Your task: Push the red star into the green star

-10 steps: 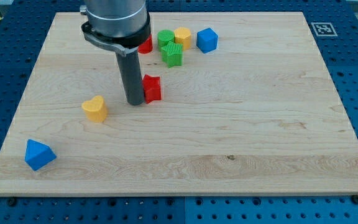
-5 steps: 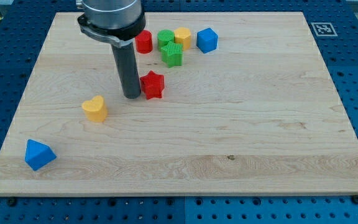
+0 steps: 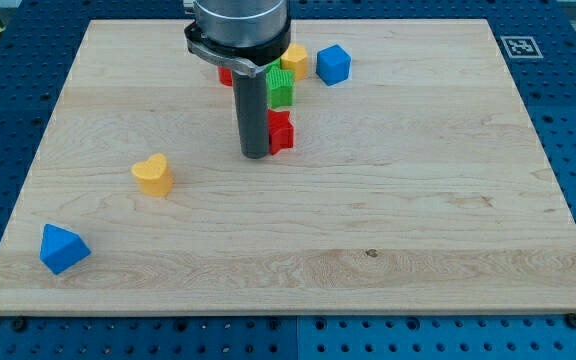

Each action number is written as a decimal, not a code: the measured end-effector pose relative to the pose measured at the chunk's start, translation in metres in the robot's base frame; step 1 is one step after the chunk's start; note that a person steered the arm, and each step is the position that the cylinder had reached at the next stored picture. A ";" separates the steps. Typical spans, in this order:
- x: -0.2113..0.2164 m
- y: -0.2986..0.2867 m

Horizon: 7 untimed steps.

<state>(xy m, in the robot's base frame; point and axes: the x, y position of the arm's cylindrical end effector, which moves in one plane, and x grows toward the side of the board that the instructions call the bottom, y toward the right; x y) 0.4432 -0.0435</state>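
Note:
The red star [image 3: 281,132] lies on the wooden board, just below the green star [image 3: 281,90]; whether they touch is hidden by the rod. My tip [image 3: 256,155] rests on the board against the red star's left side. The rod and the arm's body cover the left parts of both stars. A red cylinder [image 3: 225,75] and a green block behind the arm are mostly hidden.
A yellow block [image 3: 294,56] and a blue cube [image 3: 333,64] sit near the view's top, right of the green star. A yellow heart [image 3: 153,174] lies at the left. A blue triangular block [image 3: 62,248] lies at the lower left.
My tip has moved to the right and slightly up, pushing the red star right and up until it sits just under the green star.

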 end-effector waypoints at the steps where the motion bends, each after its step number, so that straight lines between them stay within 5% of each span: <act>1: 0.005 0.007; 7: -0.026 0.024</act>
<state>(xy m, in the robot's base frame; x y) 0.4171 -0.0193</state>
